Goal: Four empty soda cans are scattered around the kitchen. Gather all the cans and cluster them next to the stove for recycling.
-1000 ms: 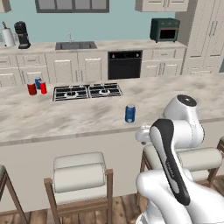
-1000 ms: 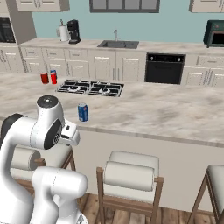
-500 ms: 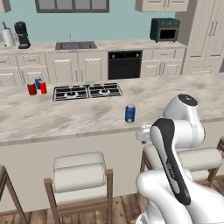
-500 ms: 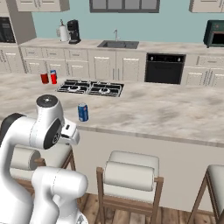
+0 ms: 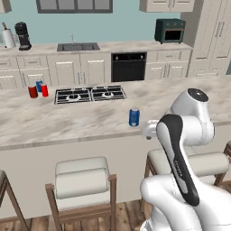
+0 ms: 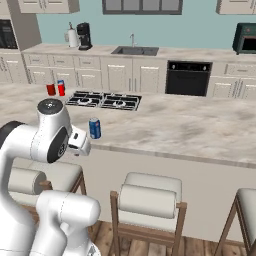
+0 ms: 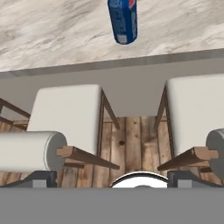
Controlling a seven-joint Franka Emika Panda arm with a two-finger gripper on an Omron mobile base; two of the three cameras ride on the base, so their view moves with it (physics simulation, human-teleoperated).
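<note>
Blue cylindrical soda can with silvery top [image 5: 134,117] stands upright near front edge of marbled desk [image 5: 81,122], well apart from flat black gas stove [image 5: 90,94]. Two red cans [image 5: 33,91] and one blue can [image 5: 39,85] clustered left of stove. Pincer [image 7: 112,180] released, jaws wide, over stools, in front of desk edge.

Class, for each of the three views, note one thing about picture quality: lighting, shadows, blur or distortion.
Left base view: flat, even rendered light; the blue can throws barely any shadow on the island counter. Right base view: equally soft, far cabinets slightly fuzzy, no glare on the stove. Hand view: upright, but the can is cut off at the top; stools look stretched near the edges.
</note>
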